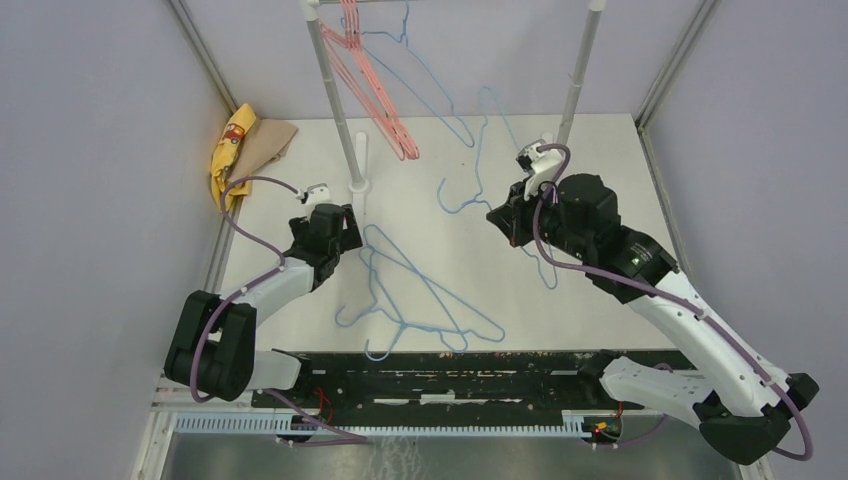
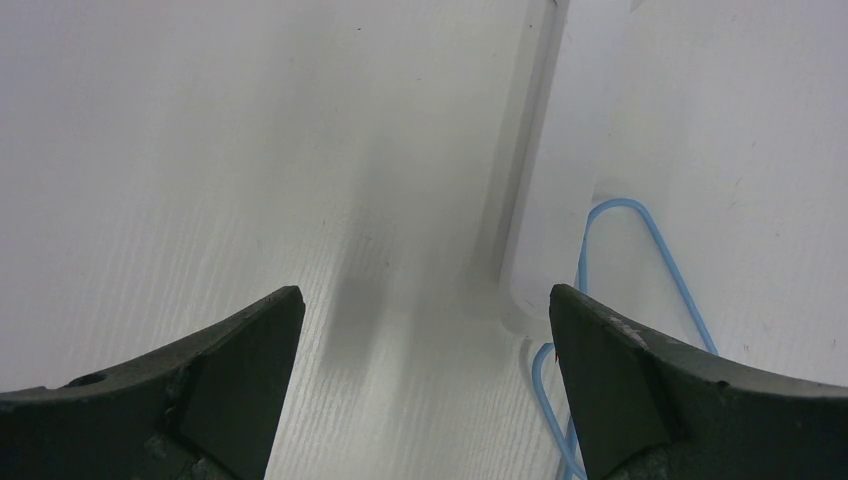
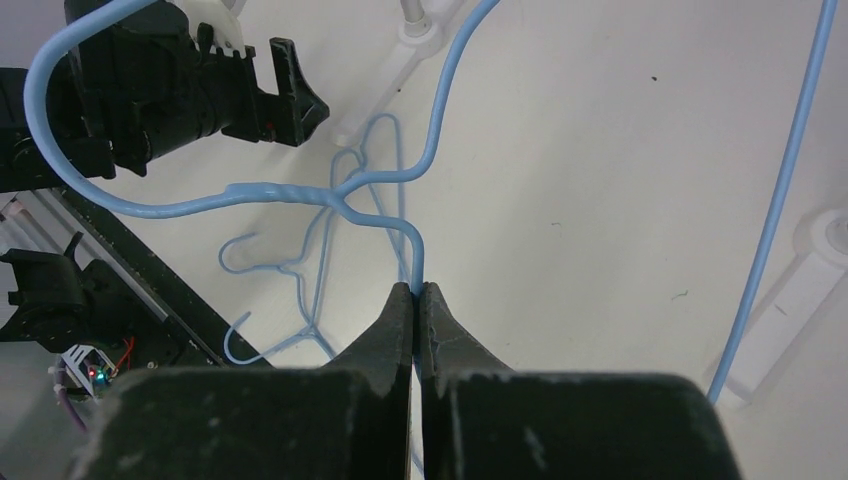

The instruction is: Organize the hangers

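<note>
Right gripper (image 3: 415, 292): clamped on light blue hanger (image 3: 280, 190), lifted. Left gripper (image 2: 420, 305): jaws wide, above table (image 2: 200, 150).

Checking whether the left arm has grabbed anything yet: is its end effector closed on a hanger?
No, the left end effector is wide open over the table, holding nothing; a blue hanger lies beside it.

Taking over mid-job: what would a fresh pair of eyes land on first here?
The right pincer is shut on a blue hanger, right of centre. Pink hangers hang on the rack at the back; more blue ones lie tangled on the table beside the open left pincer.
</note>
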You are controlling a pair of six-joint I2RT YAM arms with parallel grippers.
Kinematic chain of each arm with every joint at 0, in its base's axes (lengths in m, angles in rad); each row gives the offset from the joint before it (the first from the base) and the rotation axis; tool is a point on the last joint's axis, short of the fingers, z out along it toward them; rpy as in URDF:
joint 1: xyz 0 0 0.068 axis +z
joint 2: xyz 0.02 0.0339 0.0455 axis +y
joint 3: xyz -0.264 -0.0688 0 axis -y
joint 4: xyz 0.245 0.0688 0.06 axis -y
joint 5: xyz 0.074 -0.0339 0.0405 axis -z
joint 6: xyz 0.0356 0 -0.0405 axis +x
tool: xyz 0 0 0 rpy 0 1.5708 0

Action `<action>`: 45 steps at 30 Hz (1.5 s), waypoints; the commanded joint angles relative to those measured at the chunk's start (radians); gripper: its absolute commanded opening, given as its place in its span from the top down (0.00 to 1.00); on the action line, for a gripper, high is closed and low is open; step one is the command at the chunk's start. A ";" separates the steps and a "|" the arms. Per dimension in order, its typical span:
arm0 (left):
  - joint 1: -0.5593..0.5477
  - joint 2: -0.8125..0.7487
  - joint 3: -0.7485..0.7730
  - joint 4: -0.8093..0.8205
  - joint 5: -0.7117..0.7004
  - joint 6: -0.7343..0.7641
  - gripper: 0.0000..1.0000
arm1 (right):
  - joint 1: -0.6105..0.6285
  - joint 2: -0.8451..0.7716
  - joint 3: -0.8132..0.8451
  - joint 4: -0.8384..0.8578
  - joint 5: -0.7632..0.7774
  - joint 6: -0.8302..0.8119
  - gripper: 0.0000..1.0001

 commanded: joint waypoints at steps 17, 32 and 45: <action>0.008 -0.053 -0.005 0.012 -0.017 -0.037 0.01 | -0.302 0.411 0.520 0.211 -0.382 0.265 0.99; 0.009 -0.027 0.002 0.020 -0.022 -0.035 0.01 | -0.350 0.622 0.694 0.523 -0.409 0.558 0.99; 0.009 -0.003 0.011 0.020 -0.033 -0.025 0.01 | -0.349 0.783 0.770 0.641 -0.318 0.751 0.99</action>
